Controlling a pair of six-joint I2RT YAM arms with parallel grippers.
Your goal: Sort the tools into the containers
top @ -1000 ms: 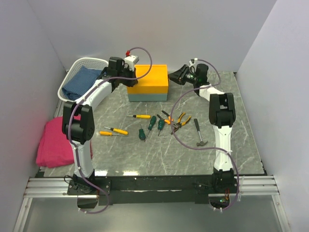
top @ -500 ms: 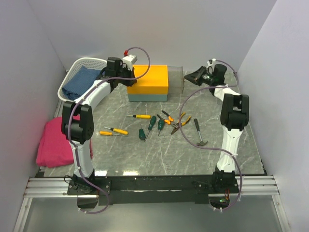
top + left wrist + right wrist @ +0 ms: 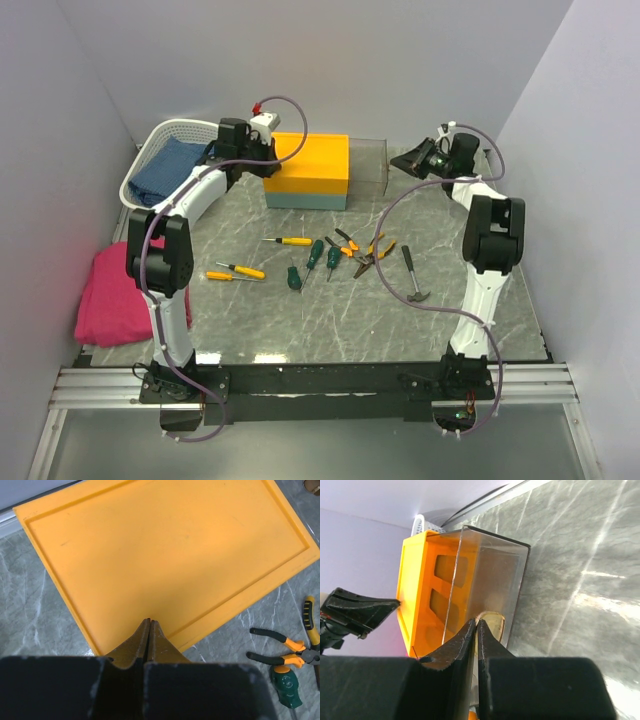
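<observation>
The box (image 3: 310,165) with a yellow-orange top and pale blue-grey base stands at the back centre. A clear drawer (image 3: 368,168) sticks out of its right end. My right gripper (image 3: 405,163) is shut on the drawer's front tab; the right wrist view shows its fingers pinching the clear drawer (image 3: 490,575). My left gripper (image 3: 272,165) is shut, its tips resting on the box top (image 3: 165,555) near the left edge. Screwdrivers (image 3: 287,241), pliers (image 3: 365,248) and a hammer (image 3: 414,273) lie loose on the table. The white basket (image 3: 175,131) is at the back left.
A blue cloth (image 3: 165,170) lies in the basket. A folded pink cloth (image 3: 115,295) lies at the left edge. Two more yellow screwdrivers (image 3: 240,270) and green screwdrivers (image 3: 314,254) lie mid-table. Grey walls close in the back and both sides.
My right gripper has moved to the right and drawn the clear drawer out of the box's right end. My left gripper has stayed on the box top.
</observation>
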